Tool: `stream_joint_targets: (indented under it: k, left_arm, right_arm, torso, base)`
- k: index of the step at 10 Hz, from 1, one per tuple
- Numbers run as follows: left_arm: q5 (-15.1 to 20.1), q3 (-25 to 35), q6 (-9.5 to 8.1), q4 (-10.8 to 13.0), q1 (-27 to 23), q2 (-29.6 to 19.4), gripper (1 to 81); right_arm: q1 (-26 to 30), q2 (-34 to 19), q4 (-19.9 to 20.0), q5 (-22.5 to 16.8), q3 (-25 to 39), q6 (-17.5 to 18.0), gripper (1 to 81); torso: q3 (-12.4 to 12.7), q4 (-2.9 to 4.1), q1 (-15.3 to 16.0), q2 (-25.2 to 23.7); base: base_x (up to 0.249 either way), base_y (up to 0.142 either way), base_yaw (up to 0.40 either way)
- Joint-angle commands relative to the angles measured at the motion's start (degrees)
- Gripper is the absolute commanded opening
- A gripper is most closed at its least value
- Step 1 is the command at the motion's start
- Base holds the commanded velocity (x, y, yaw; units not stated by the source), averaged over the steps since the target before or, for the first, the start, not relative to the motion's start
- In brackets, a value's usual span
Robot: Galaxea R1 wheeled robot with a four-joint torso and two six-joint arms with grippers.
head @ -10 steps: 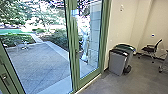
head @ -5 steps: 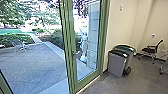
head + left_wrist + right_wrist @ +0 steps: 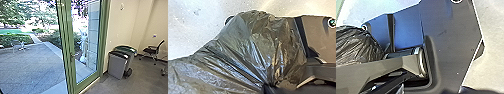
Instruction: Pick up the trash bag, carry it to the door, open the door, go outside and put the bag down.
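Lately, the green stile (image 3: 67, 45) with its handle (image 3: 72, 55) has slipped left in the head view, and the frame piece at lower left has almost gone, while the bins (image 3: 117, 65) at right have barely shifted. That reads as the robot nosing nearer the doorway, so the carry seems well along, with the paved yard (image 3: 32, 65) ahead. The trash bag (image 3: 250, 45) is at the left claw (image 3: 267, 86), its folds gathered tight there, apparently gripped. How the right claw stands, I cannot tell.

Creased black trash bag (image 3: 356, 47)
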Motion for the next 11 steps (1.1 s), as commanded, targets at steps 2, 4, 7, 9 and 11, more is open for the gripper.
stream_joint_targets:
  k: [2, 4, 7, 9, 11]
  left_arm:
    - [3.6, -0.2, -0.02, -0.2, -2.8, -0.1, 1.0]
    - [3.6, -0.1, -0.02, -0.2, -2.9, 0.0, 1.0]
    - [2.5, -0.1, 0.07, -0.1, -2.8, -0.1, 1.0]
    - [2.4, -0.1, 0.07, -0.2, -2.7, -0.2, 1.0]
    - [1.7, -0.1, 0.07, -0.1, -2.6, -0.2, 1.0]
  right_arm:
    - [1.9, 0.5, -0.4, -3.2, -0.2, 0.0, 81.1]
    - [1.2, 0.4, -0.5, -3.0, -0.6, -0.1, 81.1]
    - [0.3, 0.6, -1.9, -2.8, -0.5, -0.1, 81.1]
    - [0.3, 1.0, -2.1, -2.8, -0.8, -0.1, 81.1]
    - [0.1, 1.0, -1.9, -2.7, -0.8, 0.1, 81.1]
  torso:
    - [0.0, 0.0, 0.0, 0.0]
    - [0.0, 0.0, 0.0, 0.0]
    - [0.0, 0.0, 0.0, 0.0]
    - [0.0, 0.0, 0.0, 0.0]
    - [0.0, 0.0, 0.0, 0.0]
  base:
    - [0.136, 0.0, 0.0]
    - [0.136, 0.0, 0.0]
    - [0.127, 0.0, 0.0]
    - [0.114, 0.0, 0.0]
    - [0.11, 0.0, 0.0]
